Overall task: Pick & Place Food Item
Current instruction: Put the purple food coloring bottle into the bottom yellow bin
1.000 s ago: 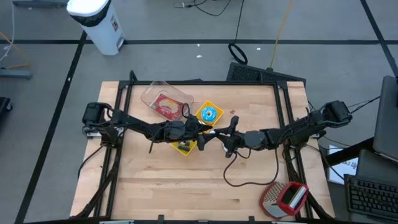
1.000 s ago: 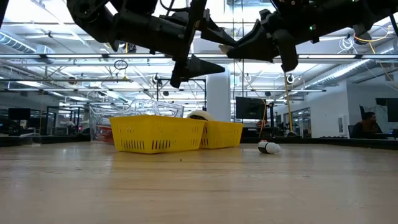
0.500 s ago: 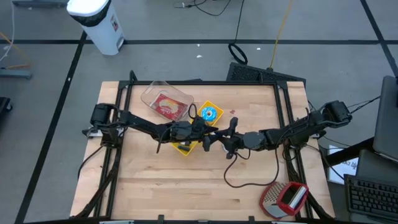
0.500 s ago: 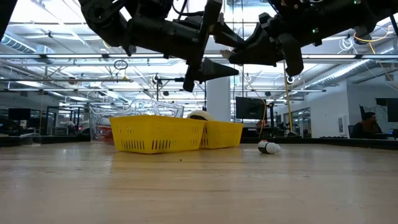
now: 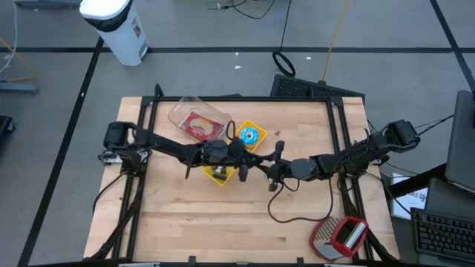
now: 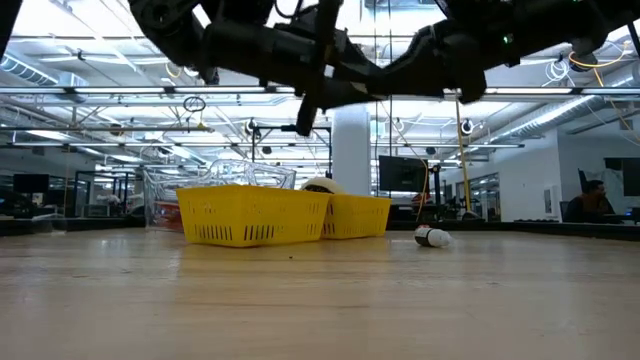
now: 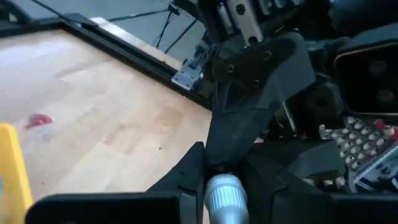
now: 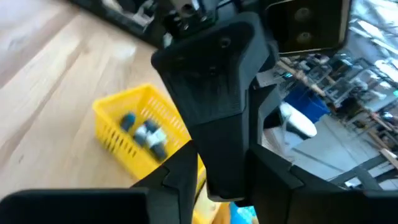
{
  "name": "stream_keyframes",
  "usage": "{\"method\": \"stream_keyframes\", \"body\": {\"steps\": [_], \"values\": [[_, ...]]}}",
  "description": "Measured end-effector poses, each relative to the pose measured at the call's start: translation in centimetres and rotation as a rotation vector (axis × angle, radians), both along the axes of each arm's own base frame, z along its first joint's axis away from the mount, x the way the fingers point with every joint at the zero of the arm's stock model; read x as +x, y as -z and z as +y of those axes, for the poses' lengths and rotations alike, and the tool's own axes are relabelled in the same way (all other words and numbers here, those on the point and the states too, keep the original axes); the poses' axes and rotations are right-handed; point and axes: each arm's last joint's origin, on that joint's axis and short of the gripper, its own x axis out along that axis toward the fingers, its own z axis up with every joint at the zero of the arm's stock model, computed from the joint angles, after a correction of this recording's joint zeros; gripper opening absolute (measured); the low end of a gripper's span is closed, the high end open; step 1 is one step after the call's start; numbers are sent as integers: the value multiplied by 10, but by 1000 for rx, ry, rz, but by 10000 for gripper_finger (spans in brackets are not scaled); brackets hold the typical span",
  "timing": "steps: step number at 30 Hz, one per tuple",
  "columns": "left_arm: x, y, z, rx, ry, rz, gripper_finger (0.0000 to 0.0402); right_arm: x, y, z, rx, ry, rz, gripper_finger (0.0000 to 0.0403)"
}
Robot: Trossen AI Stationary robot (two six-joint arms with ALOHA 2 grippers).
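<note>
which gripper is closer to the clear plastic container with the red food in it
Left. The left gripper hangs above the yellow baskets, just in front of the clear plastic container. The right gripper meets it from the far side, a little farther from the container.

Overhead, table-level, two wrist views; shared table [image 5: 223, 222].

We see two baskets [image 5: 220, 173] side by side near the worktop's [image 5: 223, 222] middle, a clear container [image 5: 197, 122] behind them toward the left, both tools meeting above the baskets, and a small item [image 6: 432, 237] lying to their right.
</note>
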Motion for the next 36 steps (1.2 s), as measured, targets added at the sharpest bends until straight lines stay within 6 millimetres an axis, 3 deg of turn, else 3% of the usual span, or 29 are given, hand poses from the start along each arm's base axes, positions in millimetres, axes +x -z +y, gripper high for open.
{"method": "stream_keyframes", "body": {"steps": [7, 12, 17, 21, 25, 31, 36], "values": [[-28, -25, 6, 104, -109, 174, 61, -7, 1, 6, -12, 125, 2, 135], [-46, -30, -12, 151, -136, 229, 59, -13, -6, 5, 42, 201, -23, 133], [-66, -2, -27, 135, -196, 282, 59, -20, -12, 2, 97, 215, -39, 131], [-85, 31, -31, 93, -266, 334, 59, -24, -13, 1, 121, 216, -48, 132], [-100, 50, -32, 90, -330, 319, 59, -24, -12, 0, 148, 206, -54, 129], [-106, 57, -30, 87, -314, 323, 61, -22, -11, -2, 150, 212, -58, 130], [-106, 57, -30, 99, -298, 325, 92, -22, -12, -3, 157, 219, -69, 127]]}}
